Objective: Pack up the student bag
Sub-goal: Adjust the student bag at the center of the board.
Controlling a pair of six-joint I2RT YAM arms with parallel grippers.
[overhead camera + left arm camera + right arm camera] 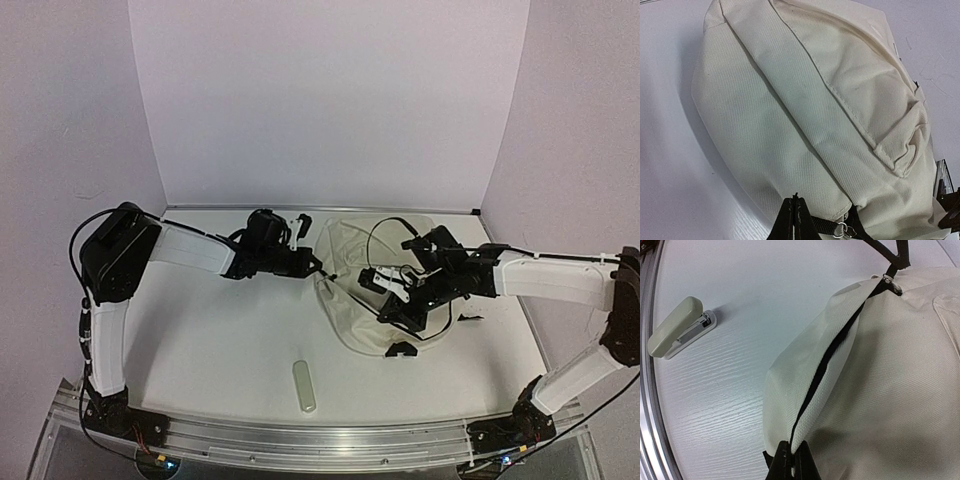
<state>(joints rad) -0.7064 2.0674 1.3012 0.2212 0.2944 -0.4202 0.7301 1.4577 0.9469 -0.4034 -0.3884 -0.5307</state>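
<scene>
Right gripper (pixel 791 462) fingers are clamped shut on the zippered edge of the student bag (pixel 890 390). Left gripper (pixel 794 220) pinches the same edge beside the zipper ring (pixel 841 230). Flat on the table (pixel 220 330), right of centre, the bag's long axis runs far-to-near, rounded end toward the arms. A stapler (pixel 304 386) lies apart.

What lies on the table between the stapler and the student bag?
Nothing: the stretch from the stapler to the student bag is bare white table, clearest in the right wrist view.
</scene>
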